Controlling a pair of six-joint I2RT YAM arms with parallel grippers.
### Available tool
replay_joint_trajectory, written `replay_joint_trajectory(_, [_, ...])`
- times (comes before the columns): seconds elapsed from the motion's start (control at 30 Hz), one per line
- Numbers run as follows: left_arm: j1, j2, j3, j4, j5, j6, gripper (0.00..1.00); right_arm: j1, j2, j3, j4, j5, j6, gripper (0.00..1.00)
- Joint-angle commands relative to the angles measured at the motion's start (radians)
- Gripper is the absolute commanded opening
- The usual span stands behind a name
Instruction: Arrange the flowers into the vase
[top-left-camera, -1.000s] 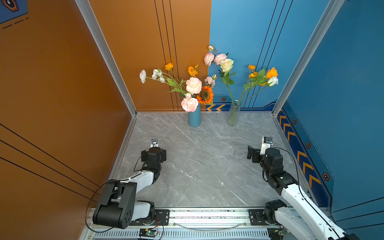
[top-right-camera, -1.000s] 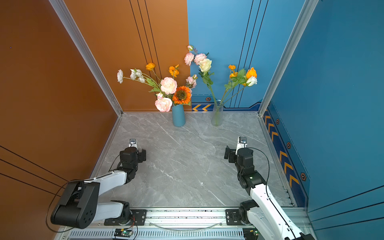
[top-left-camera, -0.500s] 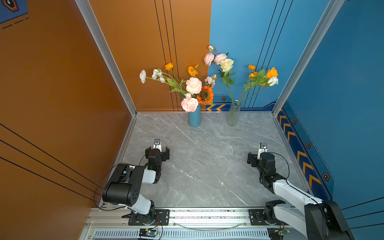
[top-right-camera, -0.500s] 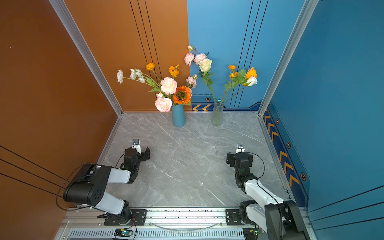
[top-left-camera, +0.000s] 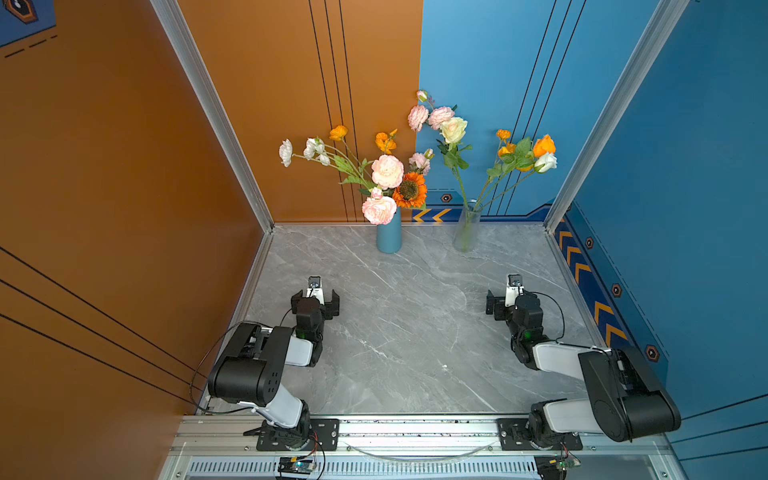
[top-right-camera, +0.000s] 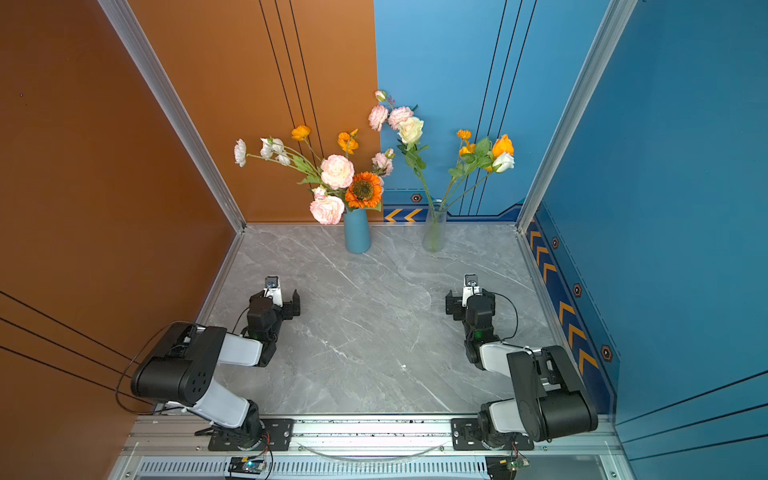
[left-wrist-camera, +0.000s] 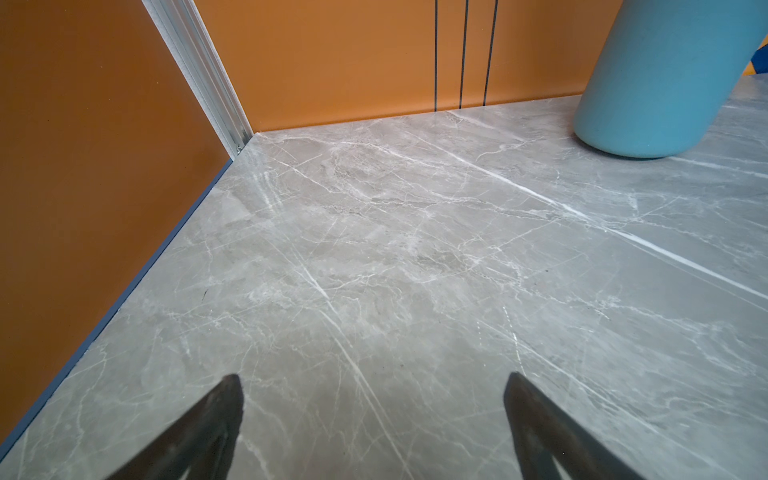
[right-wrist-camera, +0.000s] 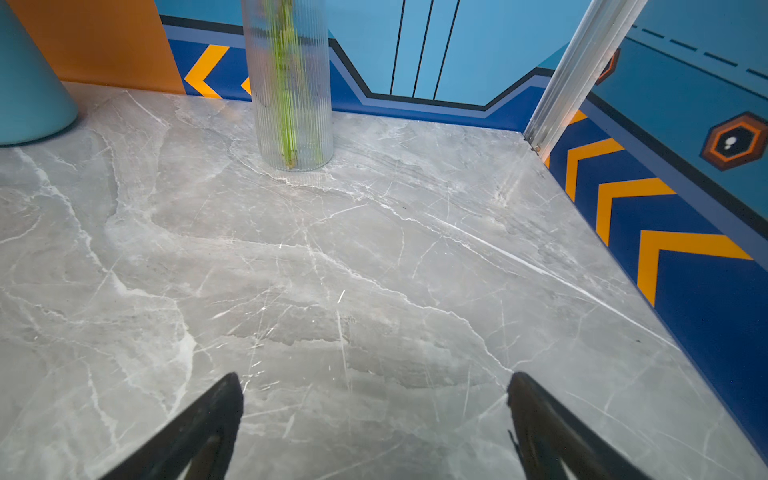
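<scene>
Looking down on a smooth grey marble-patterned tabletop (top-left-camera: 407, 332) crossed by thin white veins. Finding the flowers (top-left-camera: 386, 172) standing in 2 vases at the back edge. Noting a matte blue vase (top-left-camera: 388, 237), tapering toward its neck, holding the fuller bunch: ruffled pink and cream blooms, small orange ones, and 1 dark-centred sunflower (top-left-camera: 410, 190) just above the rim. Noting a ribbed clear glass vase (top-left-camera: 466, 230), cylindrical, beside it on the right in both top views, showing thin green stems (right-wrist-camera: 286, 104) through its wall in the right wrist view. Seeing long axes running upward from each neck and fanning: the white sprays (top-left-camera: 309, 149) leaning left, the tall pink-and-cream spray (top-left-camera: 440, 120) rising nearly upright, the orange-and-white cluster (top-left-camera: 536, 153) leaning right. Finding the left gripper (left-wrist-camera: 374, 384) spread wide over bare stone, gripping nothing. Finding the right gripper (right-wrist-camera: 374, 382) likewise wide apart and empty, well short of both vases.
</scene>
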Motion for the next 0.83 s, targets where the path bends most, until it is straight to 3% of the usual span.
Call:
replay_joint_trajectory(0.0, [-0.006, -0.001, 0.023, 0.01, -0.03, 0.003, 0.98, -0.013, 0.011, 0.005, 0.079, 0.011, -0.012, 1.0])
replay_joint_trajectory(0.17, [0.002, -0.006, 0.035, -0.02, -0.026, -0.008, 0.98, -0.045, 0.05, 0.047, 0.038, 0.031, 0.038, 1.0])
replay_joint_trajectory(0.27, [0.002, -0.005, 0.035, -0.02, -0.027, -0.009, 0.98, -0.112, 0.148, 0.026, 0.189, -0.067, 0.087, 1.0])
replay_joint_trajectory(0.3, [0.001, -0.006, 0.035, -0.021, -0.027, -0.009, 0.98, -0.115, 0.105, 0.04, 0.082, -0.089, 0.076, 1.0])
replay_joint_trajectory(0.37, [0.001, -0.005, 0.035, -0.02, -0.027, -0.008, 0.98, -0.115, 0.139, 0.023, 0.178, -0.112, 0.076, 1.0])
replay_joint_trajectory(0.8, [0.004, -0.01, 0.039, -0.035, -0.02, -0.015, 0.98, -0.128, 0.127, 0.035, 0.133, -0.14, 0.077, 1.0])
